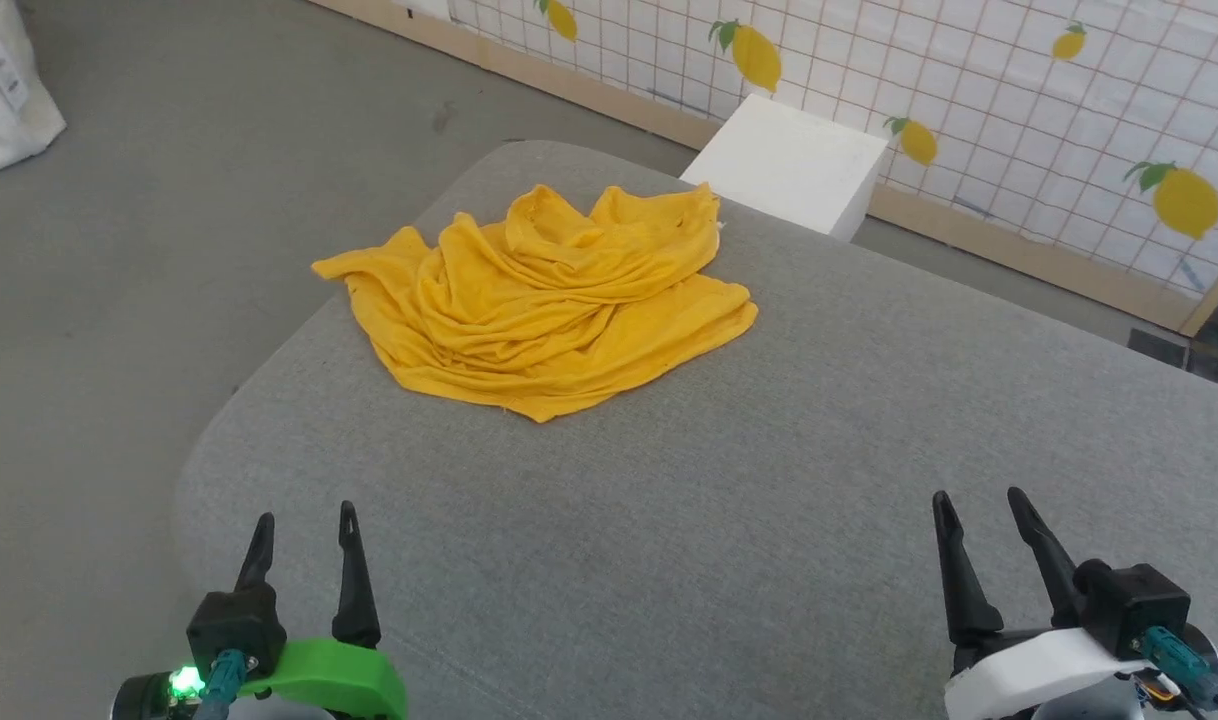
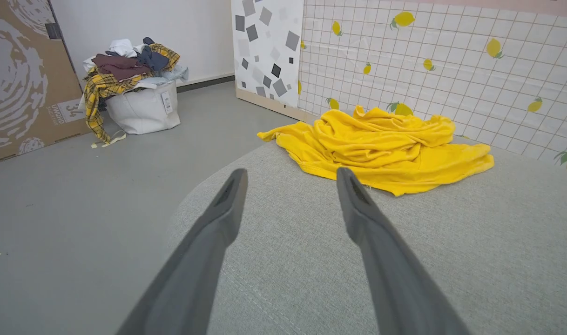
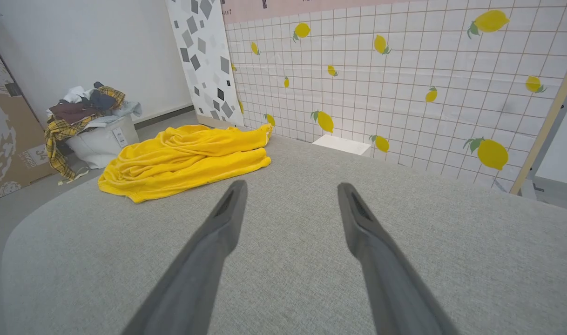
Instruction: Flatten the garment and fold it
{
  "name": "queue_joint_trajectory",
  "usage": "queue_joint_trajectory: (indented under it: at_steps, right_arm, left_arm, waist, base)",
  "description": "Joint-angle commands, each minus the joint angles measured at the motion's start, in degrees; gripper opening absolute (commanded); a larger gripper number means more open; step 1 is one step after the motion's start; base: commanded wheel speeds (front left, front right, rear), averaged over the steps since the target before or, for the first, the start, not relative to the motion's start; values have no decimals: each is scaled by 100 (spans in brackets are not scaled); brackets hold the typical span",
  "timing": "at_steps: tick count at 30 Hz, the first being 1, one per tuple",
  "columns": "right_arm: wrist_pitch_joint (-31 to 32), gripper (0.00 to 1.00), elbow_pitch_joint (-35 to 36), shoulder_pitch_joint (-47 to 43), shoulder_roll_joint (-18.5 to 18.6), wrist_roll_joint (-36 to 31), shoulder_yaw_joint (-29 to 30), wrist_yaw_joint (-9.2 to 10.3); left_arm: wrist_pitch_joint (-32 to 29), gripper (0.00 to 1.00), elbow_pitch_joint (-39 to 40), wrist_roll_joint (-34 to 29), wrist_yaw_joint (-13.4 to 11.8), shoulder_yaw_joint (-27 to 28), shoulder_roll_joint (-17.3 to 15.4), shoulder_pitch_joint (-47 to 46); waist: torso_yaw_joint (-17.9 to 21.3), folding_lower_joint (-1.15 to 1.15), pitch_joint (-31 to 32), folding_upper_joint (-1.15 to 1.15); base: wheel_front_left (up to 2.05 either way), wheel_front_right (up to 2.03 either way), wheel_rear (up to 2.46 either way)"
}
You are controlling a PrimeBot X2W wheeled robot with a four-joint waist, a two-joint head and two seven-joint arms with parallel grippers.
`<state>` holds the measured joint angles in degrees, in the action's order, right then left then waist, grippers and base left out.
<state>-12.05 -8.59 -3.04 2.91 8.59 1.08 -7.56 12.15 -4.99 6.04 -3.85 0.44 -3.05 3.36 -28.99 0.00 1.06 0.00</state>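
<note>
One garment [image 1: 539, 300] is lying crumpled in a heap on the grey padded table [image 1: 669, 520], sitting toward its far left corner. Two grippers are hovering at the near edge. The left gripper [image 1: 306, 515] is holding its two fingers spread apart, gripping nothing and touching nothing. The right gripper [image 1: 977, 496] is doing likewise, fingers parted and empty, well apart from the cloth. One white box [image 1: 789, 160] is standing just beyond the table, and one laundry bag [image 2: 144, 109] heaped with clothes is sitting on the floor.

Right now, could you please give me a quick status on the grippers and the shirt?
Left gripper open, empty. Right gripper open, empty. Shirt crumpled on grey table, untouched. Nothing between grippers and shirt.
</note>
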Motion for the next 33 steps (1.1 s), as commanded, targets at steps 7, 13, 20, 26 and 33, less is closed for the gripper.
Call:
queue_joint_trajectory:
  at_steps: [7,13,20,26,33]
  right_arm:
    - [-135,100,-70,-92,-3,89,8,7]
    - [-206,100,-121,-105,-3,135,19,7]
    - [-290,100,-171,-105,-3,158,28,8]
    - [-280,100,-120,-41,-3,74,101,8]
    - [-88,100,165,99,-3,-186,277,8]
  left_arm:
    - [126,100,-56,17,-83,-12,4,113]
    - [197,100,-91,59,-112,-34,7,142]
    - [280,100,-105,206,-112,-30,11,114]
    - [285,100,-60,465,93,-36,11,-300]
    - [135,100,-444,1020,699,50,-189,-1647]
  waist:
    - [-217,0,-24,0]
    - [-370,0,-37,0]
    - [-506,0,-101,0]
    - [-428,0,-288,0]
    - [-110,0,-714,0]
  base:
    - [0,0,0]
    - [0,0,0]
    - [0,0,0]
    - [0,0,0]
    - [0,0,0]
